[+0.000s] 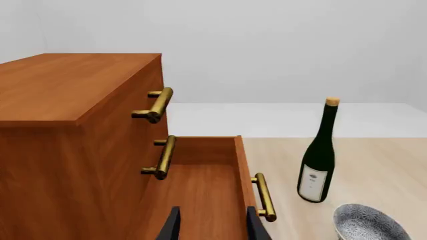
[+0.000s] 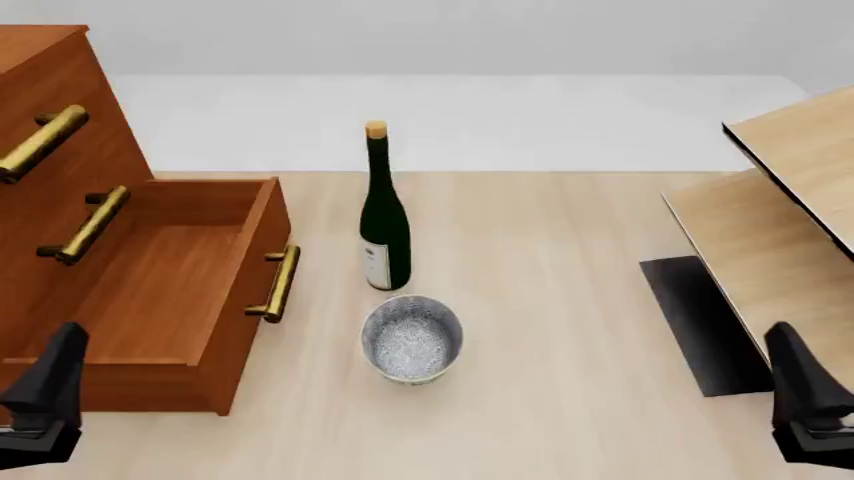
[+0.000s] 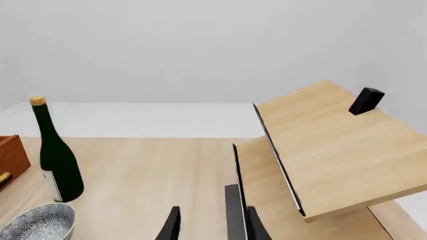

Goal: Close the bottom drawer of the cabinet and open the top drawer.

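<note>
Left end effector (image 2: 47,385) hovers beside pulled-out bottom drawer (image 2: 147,290).

A pale wood-grain bench (image 2: 561,300) fills the lower part of the front view, its far edge running straight across. Beyond that edge lies a flat white floor (image 2: 534,110), meeting a plain light-grey wall (image 2: 467,35) with no windows. The light is soft and even, and shadows are faint. At the bench's right edge stand pale wooden slanted panels (image 2: 787,200), stacked one above another, with a dark mat (image 2: 687,320) beneath them.
</note>
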You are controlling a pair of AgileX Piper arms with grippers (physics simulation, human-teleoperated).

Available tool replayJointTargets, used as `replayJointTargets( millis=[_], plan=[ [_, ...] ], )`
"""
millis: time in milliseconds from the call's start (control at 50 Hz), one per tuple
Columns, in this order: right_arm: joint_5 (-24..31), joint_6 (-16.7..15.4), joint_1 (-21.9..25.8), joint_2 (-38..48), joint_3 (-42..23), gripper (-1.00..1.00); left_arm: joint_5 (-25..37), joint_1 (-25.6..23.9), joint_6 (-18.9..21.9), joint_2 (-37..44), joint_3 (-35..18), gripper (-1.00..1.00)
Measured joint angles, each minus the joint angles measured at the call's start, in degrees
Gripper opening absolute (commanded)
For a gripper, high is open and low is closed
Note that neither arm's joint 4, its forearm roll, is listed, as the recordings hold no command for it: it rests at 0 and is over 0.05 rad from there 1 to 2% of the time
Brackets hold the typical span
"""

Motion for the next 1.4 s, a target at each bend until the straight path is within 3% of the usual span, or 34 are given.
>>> replayJointTargets(
  millis=[600,900,1140,1400],
  plan=[
    [-0.2,-0.2,0.0,0.7,0.0,1.00,-3.6,-1.3,1.2,5.5,-1.4,1.00],
    [-0.4,-0.1,-0.1,1.0,0.0,1.00,-7.9,-5.3,0.6,17.4,-9.0,1.00],
    [-0.6,0.1,0.0,1.3,0.0,1.00,-10.0,-10.0,-2.1,29.4,-15.2,1.00],
    [-1.5,0.7,-0.1,2.4,-0.1,1.00,-8.4,-14.9,-6.8,39.7,-23.0,1.00]
  ],
)
